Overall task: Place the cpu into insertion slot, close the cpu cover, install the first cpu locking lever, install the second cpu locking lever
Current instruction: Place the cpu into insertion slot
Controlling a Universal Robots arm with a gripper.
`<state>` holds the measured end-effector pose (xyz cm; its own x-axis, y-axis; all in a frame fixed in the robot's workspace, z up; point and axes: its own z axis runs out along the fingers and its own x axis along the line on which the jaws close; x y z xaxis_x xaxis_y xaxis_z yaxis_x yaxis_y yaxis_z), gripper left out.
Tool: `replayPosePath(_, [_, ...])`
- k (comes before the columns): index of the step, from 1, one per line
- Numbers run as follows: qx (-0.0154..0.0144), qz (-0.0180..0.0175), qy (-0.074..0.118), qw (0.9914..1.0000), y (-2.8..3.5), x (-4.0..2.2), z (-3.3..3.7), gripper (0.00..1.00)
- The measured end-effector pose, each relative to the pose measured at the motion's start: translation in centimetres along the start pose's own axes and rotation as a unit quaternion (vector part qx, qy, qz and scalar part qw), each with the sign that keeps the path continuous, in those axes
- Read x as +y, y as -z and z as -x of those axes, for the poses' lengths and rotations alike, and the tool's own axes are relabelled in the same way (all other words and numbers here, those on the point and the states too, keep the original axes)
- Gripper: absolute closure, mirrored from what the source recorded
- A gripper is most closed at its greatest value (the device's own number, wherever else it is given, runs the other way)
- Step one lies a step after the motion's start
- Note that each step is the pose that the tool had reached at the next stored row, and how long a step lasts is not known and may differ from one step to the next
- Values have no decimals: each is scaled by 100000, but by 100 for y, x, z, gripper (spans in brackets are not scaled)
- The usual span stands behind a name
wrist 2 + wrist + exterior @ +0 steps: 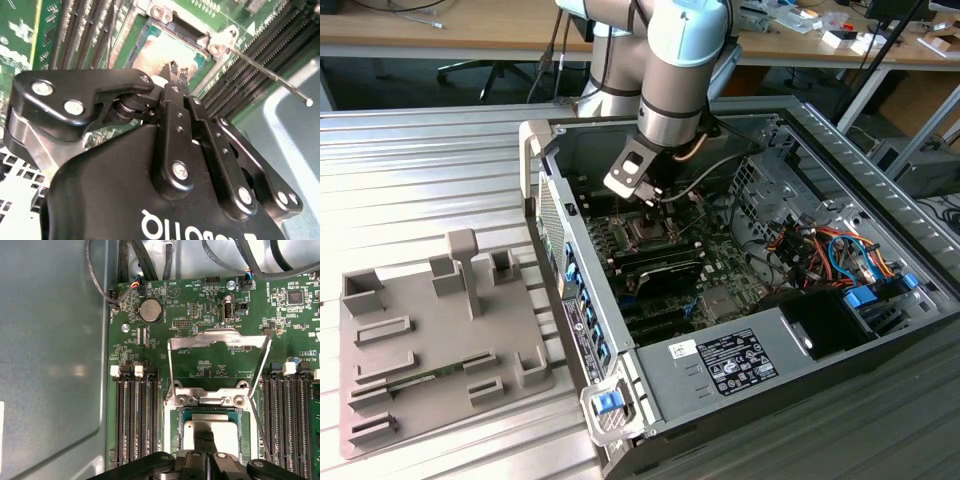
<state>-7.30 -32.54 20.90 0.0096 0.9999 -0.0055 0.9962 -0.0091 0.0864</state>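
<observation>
Silver-tan cpu (pixel 227 432) flat in the insertion slot (pixel 210 413), right beneath the pincer (pixel 204 429) (closed tight, nothing gripped).

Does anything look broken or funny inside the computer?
Nothing looks broken or spilled. The cpu cover is flipped open, away from the insertion slot, and a thin lever sticks out loose. The cpu sits in the slot under the gripper.

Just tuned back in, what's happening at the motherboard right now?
The arm is reaching into the open computer case, with its gripper down at the insertion slot on the green motherboard. The cpu lies flat in the slot, and the gripper, shut, sits right over its metal face. The cpu cover is flipped up and open, not yet closed.
</observation>
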Motion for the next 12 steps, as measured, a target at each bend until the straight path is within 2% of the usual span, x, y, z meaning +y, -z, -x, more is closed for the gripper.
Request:
replayPosePath(1, [-74, -48, 8, 100000, 90, 7, 3, 89])
replayPosePath(2, [-75, -49, 21, 100000, 117, 14, 4, 89])
replayPosePath(7, [-95, -131, 10, 100000, 147, 96, 3, 89])
replayPosePath(9, [-81, -127, 9, 100000, 199, 117, 3, 89])
replayPosePath(11, [-83, -127, 3, 100000, 350, 136, 4, 89])
replayPosePath(12, [-89, -130, 5, 100000, 380, 139, 4, 89])
